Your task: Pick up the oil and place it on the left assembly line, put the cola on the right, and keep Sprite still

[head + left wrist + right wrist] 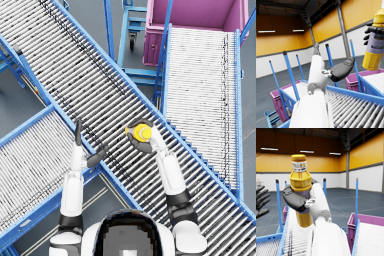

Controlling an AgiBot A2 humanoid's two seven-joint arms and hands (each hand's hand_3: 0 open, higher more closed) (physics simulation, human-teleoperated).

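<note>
Yellow plastic up in the air: the yellow oil bottle with its gold cap and pale label [301, 181] stands upright in the right hand [296, 199], dark fingers wrapped round its middle. It is held clear of the long grey roller conveyor with blue rails [90, 75] that runs diagonally under both arms. The left hand [94, 158] hangs just beside it over the same rollers, fingers spread wide, holding nothing.

The target, I'd say, is the shorter roller line on the left [30, 155], and that's the tricky part. The oil is in the right hand, so the reach crosses the body, straight past that open left hand. A clip there could knock the bottle askew in the grip.

Then the set-down. A tall bottle on a narrow base, landing on round rollers, could tip if it comes down tilted or is let go early, and it would roll.

The right roller line [200, 85] and the pink bin [200, 12] sit well apart from all this. Cola and Sprite? Neither shows in any view.
</note>
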